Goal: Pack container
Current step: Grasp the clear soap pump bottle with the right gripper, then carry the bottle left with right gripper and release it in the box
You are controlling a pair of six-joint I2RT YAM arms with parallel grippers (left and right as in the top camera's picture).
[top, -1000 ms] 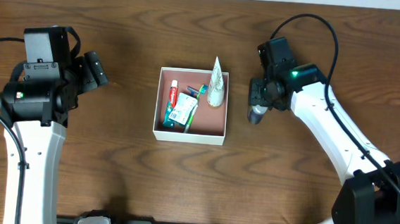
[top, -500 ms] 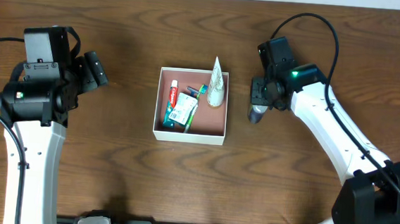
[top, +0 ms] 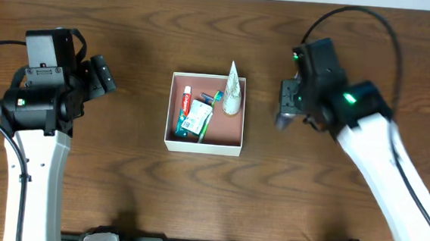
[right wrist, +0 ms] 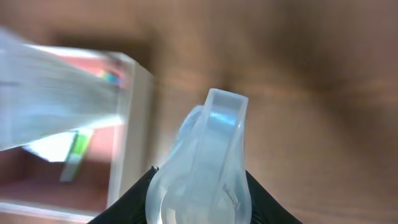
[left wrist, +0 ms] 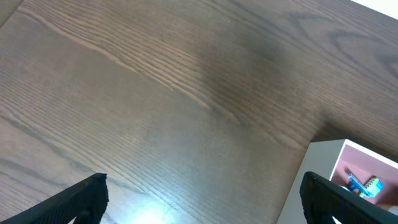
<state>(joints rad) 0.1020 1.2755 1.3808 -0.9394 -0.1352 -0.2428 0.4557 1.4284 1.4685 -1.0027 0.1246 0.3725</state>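
The container [top: 202, 145] sits at the centre of the overhead view. It looks like light, stiff cardboard that would slide if nudged, so take it by a wall. Just right of it, the right gripper [top: 283, 117] pinches a clear piece [right wrist: 208, 155], likely light, slick and rigid. The left gripper [left wrist: 202, 202], at upper left, is spread and empty. Print on the carton [top: 196, 123] is too small to read.

the container [top: 202, 145], toiletries [top: 196, 119] inside, lies between the left end effector [top: 104, 77] and the bottle [right wrist: 205, 155] in the right end effector [top: 285, 112].
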